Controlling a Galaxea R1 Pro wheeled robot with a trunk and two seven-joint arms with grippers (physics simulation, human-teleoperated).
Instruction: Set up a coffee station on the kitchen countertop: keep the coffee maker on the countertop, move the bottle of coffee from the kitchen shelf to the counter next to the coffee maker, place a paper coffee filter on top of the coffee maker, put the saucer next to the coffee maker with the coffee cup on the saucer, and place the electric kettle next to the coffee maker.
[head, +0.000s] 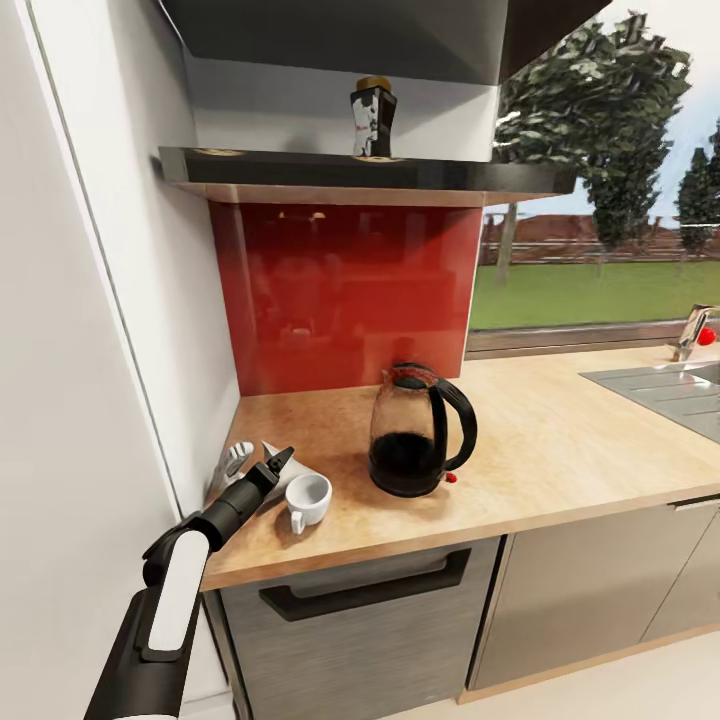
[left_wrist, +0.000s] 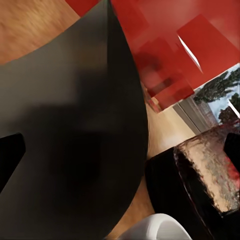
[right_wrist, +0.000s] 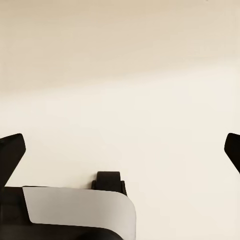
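White against the beige table, the coffee cup sits just beside your left tool, toward the electric kettle. A pale pointed sheet lies under that tool, probably the paper coffee filter; I cannot tell whether the tool grips it. Your right tool's fingertips stand wide apart, holding nothing. The bottle of coffee is up on the shelf.

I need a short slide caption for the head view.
Left gripper beside coffee cup on countertop; kettle nearby, coffee bottle on shelf.
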